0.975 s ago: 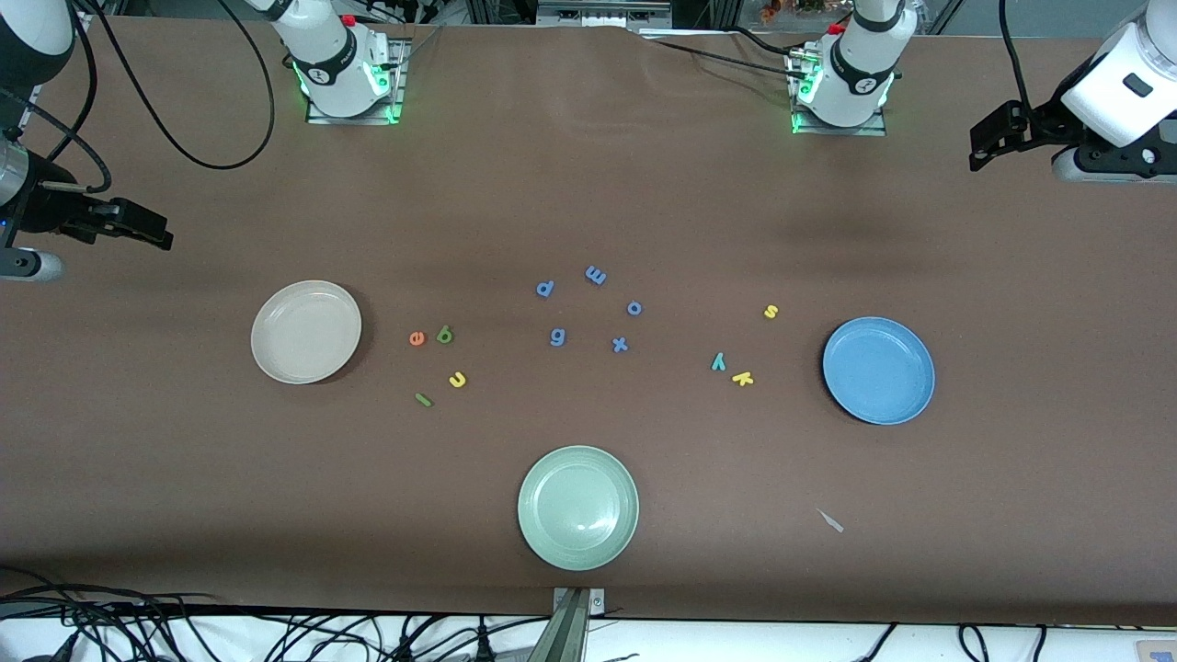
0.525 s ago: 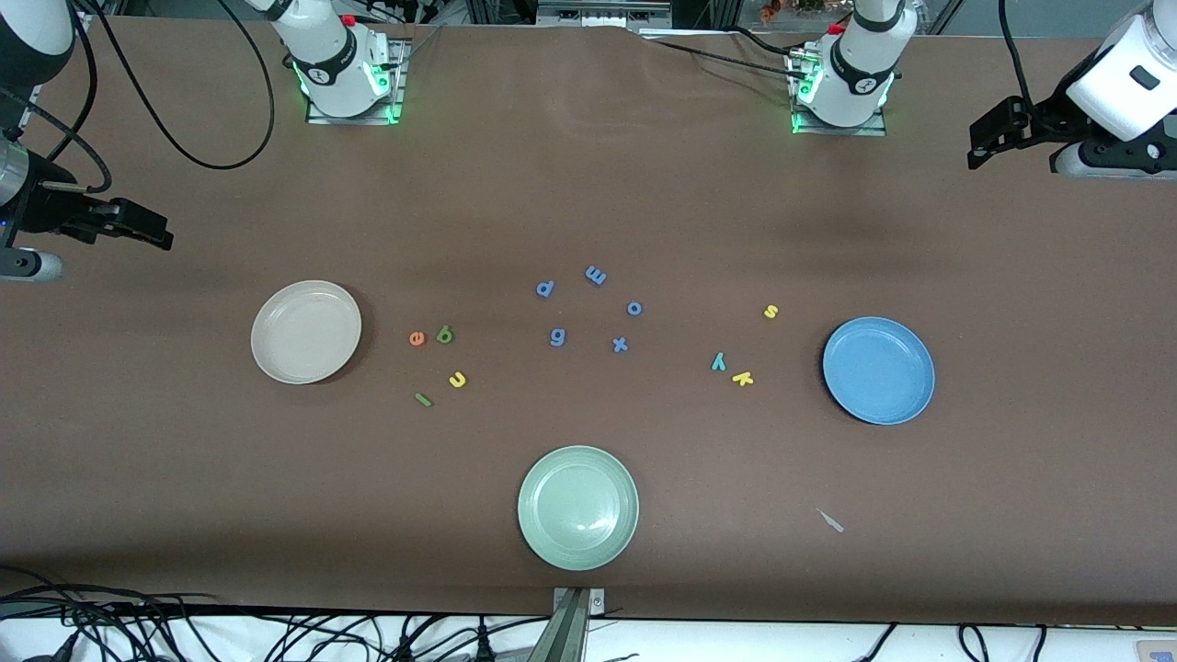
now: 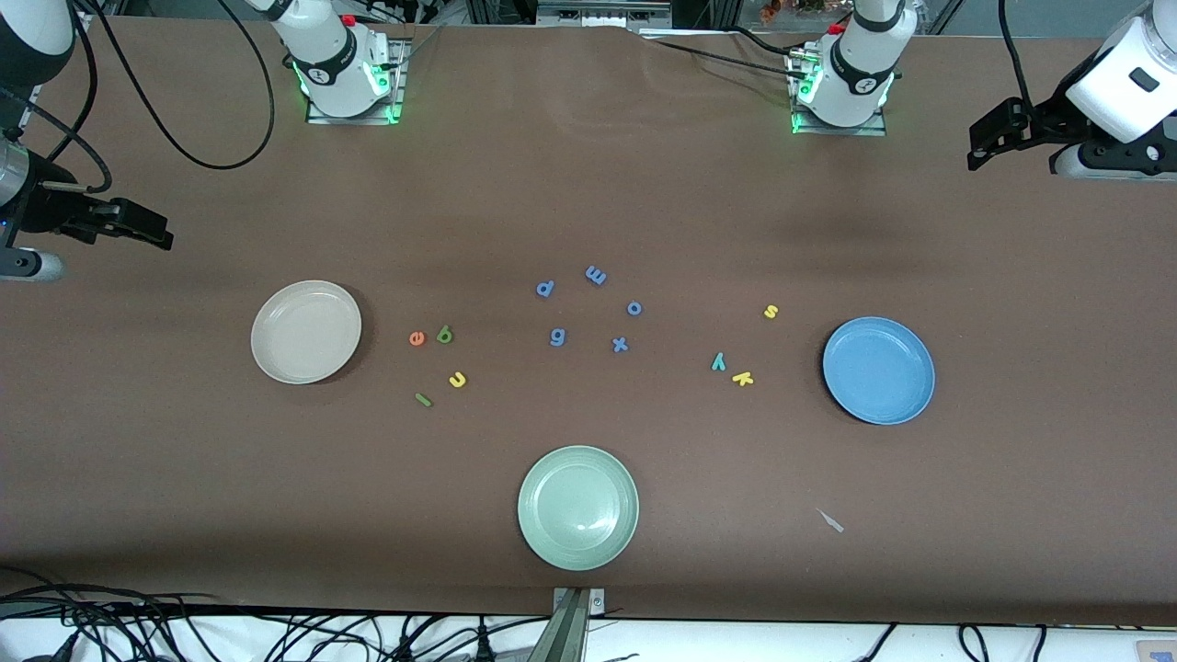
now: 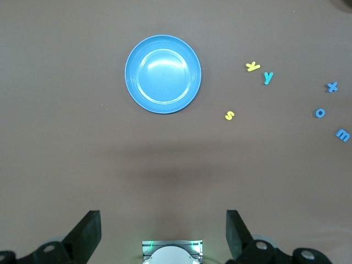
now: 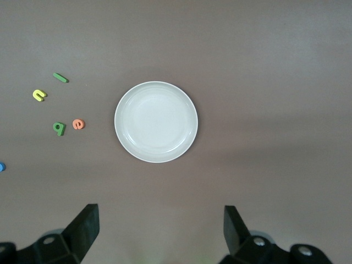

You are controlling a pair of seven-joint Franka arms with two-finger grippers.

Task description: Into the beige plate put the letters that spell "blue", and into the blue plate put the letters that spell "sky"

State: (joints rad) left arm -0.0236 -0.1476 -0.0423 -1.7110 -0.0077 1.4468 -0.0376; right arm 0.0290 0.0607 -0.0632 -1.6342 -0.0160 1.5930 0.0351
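The beige plate [image 3: 306, 331] [image 5: 156, 121] lies toward the right arm's end, with orange e [image 3: 417, 338], green b [image 3: 445, 335], yellow u [image 3: 457, 379] and green l [image 3: 423, 399] on the table beside it. The blue plate [image 3: 878, 370] [image 4: 163, 73] lies toward the left arm's end, near yellow s [image 3: 771, 312], teal y [image 3: 718, 361] and yellow k [image 3: 743, 378]. Both plates hold nothing. My right gripper [image 3: 158, 235] [image 5: 161, 225] hangs open high over the table's end past the beige plate. My left gripper [image 3: 978, 147] [image 4: 163, 228] hangs open high up past the blue plate.
Periwinkle letters p [image 3: 545, 289], m [image 3: 596, 274], o [image 3: 634, 308], g [image 3: 557, 336] and x [image 3: 620, 345] lie mid-table between the two groups. A pale green plate [image 3: 577, 507] sits nearest the front camera. A small pale scrap [image 3: 831, 521] lies near the front edge.
The left arm's hand has shifted very slightly. The letters, the plates and the right arm have not moved.
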